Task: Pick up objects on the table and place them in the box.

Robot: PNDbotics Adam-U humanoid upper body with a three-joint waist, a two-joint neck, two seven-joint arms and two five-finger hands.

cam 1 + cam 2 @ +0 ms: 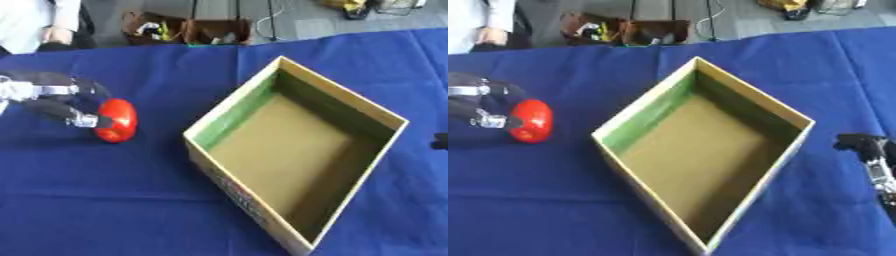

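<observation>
**Left hand on the red object, box open beside it**

At the table's left side, the left hand (66,107) has its open fingers at a glossy red rounded object (116,120), which sits on the blue cloth of the table (105,200). Just right of the object, apart from it, stands the open cardboard box (234,192), turned cornerwise, its inside showing a green-tinted wall and a bare brown floor. Beyond the box, near the right edge, the right hand (871,150) shows only partly; I cannot tell how its fingers are set.
</observation>
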